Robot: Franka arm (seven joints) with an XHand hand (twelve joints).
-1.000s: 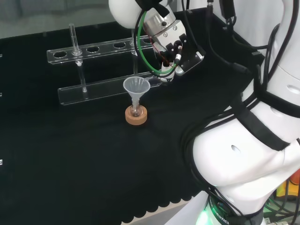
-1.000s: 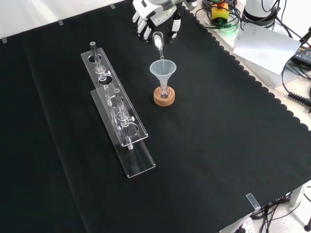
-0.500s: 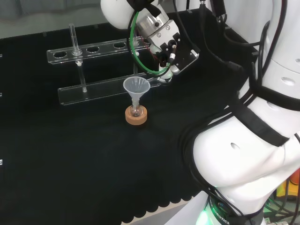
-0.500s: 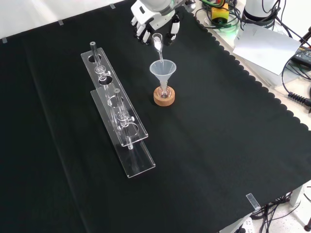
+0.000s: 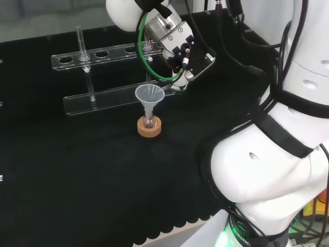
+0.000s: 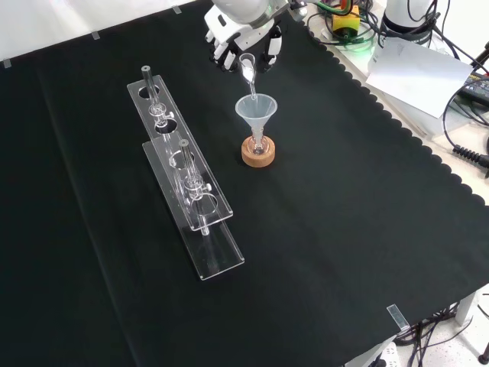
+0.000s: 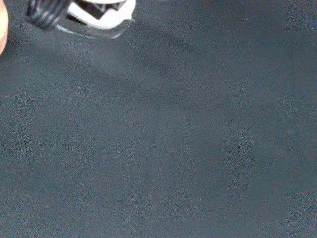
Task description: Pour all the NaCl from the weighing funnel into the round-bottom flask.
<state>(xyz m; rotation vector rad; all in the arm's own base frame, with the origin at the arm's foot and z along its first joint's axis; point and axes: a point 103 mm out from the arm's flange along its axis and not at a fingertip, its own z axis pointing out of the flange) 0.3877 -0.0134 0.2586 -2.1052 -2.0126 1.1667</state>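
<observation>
Front view — clear weighing funnel (image 6: 248, 70), tilted

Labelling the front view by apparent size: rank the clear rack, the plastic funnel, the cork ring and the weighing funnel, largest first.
1. clear rack
2. plastic funnel
3. cork ring, looks close to the funnel
4. weighing funnel, partly behind the hand

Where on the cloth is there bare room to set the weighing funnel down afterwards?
In the front view, the widest free patch is right of the cork ring and clear rack, out to the cloth's scalloped edge. It is crowded at the top, where the hand holds the weighing funnel over the funnel.
</observation>
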